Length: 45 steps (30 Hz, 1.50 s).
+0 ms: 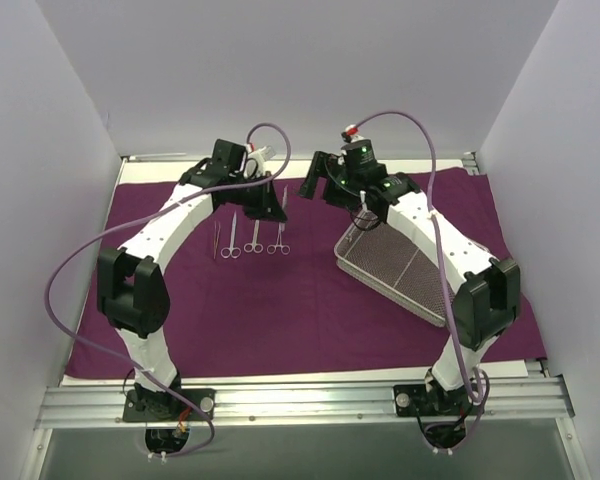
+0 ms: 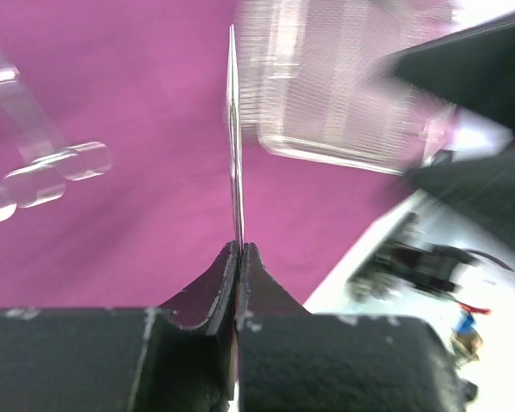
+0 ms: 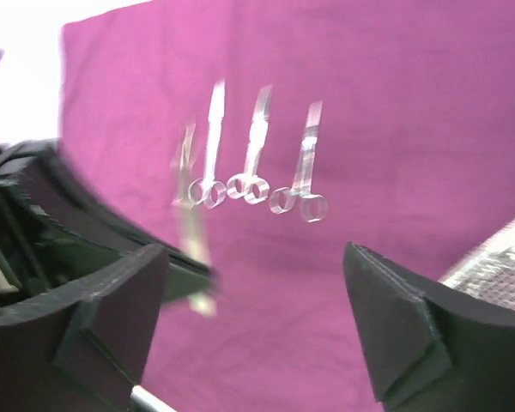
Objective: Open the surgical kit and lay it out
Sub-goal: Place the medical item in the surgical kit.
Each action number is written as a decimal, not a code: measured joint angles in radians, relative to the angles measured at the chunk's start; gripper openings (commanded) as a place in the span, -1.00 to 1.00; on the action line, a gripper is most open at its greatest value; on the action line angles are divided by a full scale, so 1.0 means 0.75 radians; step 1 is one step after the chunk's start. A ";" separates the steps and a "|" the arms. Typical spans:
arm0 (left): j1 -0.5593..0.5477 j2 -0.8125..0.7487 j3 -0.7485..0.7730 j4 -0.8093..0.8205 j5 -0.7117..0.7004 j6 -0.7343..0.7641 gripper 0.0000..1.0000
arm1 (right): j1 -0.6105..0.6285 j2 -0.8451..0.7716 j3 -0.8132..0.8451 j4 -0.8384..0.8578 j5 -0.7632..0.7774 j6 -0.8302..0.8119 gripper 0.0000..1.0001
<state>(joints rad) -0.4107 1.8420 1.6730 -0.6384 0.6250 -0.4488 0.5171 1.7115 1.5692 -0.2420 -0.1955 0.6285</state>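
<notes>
The dark purple cloth wrap (image 1: 310, 310) is lying spread flat over the table (image 1: 500, 362), and the rest of the kit is resting on it. The rectangular wire-mesh tray (image 1: 400, 275) is sitting on the cloth's right half, turned at an angle. Its fine silver grid is letting the purple show through, and the right arm (image 1: 450, 250) is crossing above its right side.

Left of centre, three slim silver scissor-handled instruments (image 1: 253, 237) are lying side by side in a row, ring handles toward the arm bases. Thin tweezers (image 1: 218, 240) are lying just beside them on the left.

One more slim flat instrument (image 2: 234, 146) is being pinched at its end by the left gripper (image 2: 239, 253), whose black fingers are pressing together on it. It is sticking straight out from the tips, near the row's far end.

The right gripper (image 3: 256, 257) is hovering over the cloth between the row and the tray. Its fingers (image 3: 403, 335) are standing wide apart with nothing held between them. Both arms are arching inward toward the middle of the cloth.
</notes>
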 measured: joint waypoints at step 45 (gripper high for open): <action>0.419 0.397 -0.041 -0.351 -0.863 0.440 -0.46 | -0.546 -0.227 -0.299 -0.192 0.074 -0.102 0.99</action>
<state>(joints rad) -0.0963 2.1395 1.6421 -0.9020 -0.0223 -0.1188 0.1078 1.5410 1.3453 -0.3859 -0.1398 0.5518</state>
